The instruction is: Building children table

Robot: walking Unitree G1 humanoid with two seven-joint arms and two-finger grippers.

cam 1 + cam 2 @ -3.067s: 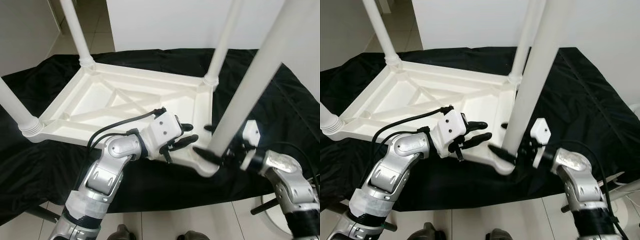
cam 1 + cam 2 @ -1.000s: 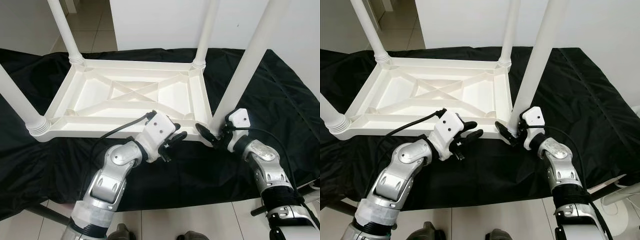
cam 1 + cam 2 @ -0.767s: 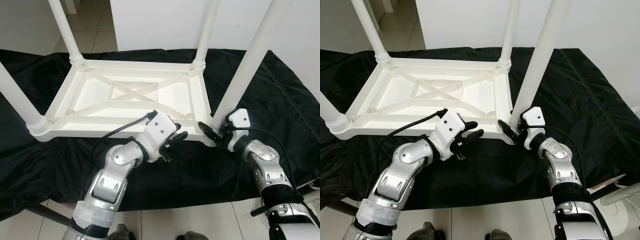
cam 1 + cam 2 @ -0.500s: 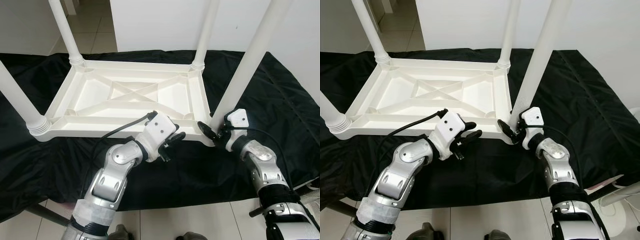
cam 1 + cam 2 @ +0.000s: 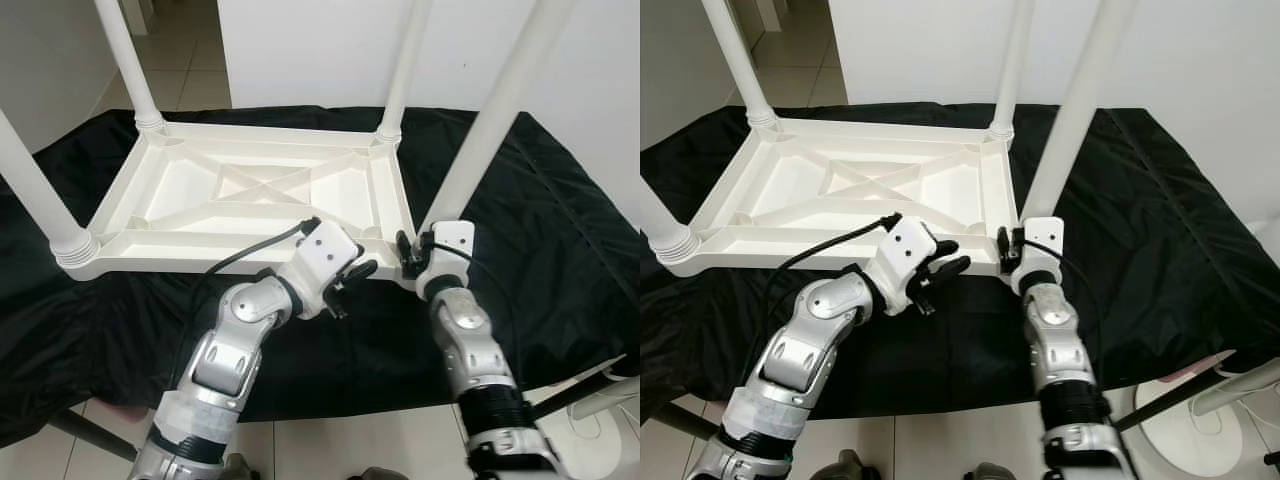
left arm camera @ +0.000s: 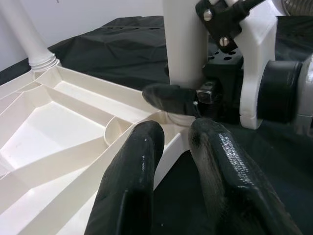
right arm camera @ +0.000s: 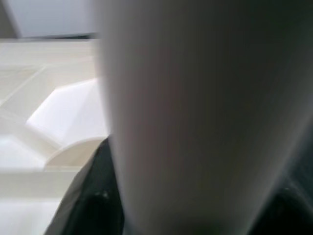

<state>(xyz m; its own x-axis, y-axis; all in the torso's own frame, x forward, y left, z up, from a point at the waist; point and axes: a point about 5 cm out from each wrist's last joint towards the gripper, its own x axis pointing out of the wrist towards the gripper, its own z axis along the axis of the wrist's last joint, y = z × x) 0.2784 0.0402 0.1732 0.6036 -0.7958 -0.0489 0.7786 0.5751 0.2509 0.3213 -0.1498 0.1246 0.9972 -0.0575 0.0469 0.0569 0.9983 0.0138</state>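
right pincer [image 5: 412, 256] clamped on smooth round leg [image 5: 490, 125] | left pincer [image 5: 352, 275] apart, by ribbed tabletop [image 5: 250, 195]

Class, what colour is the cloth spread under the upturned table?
Black; the cloth under the white table shows best in the left eye view.

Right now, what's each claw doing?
Left claw: open, holding nothing, at the tabletop edge.
Right claw: closed on the near-right table leg, at its base.

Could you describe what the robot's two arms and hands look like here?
Both arms are jointed silver metal with black bands at the joints. Each wrist carries a white block-shaped housing. The left hand and right hand each have two long glossy black fingers. A black cable loops over the left forearm.
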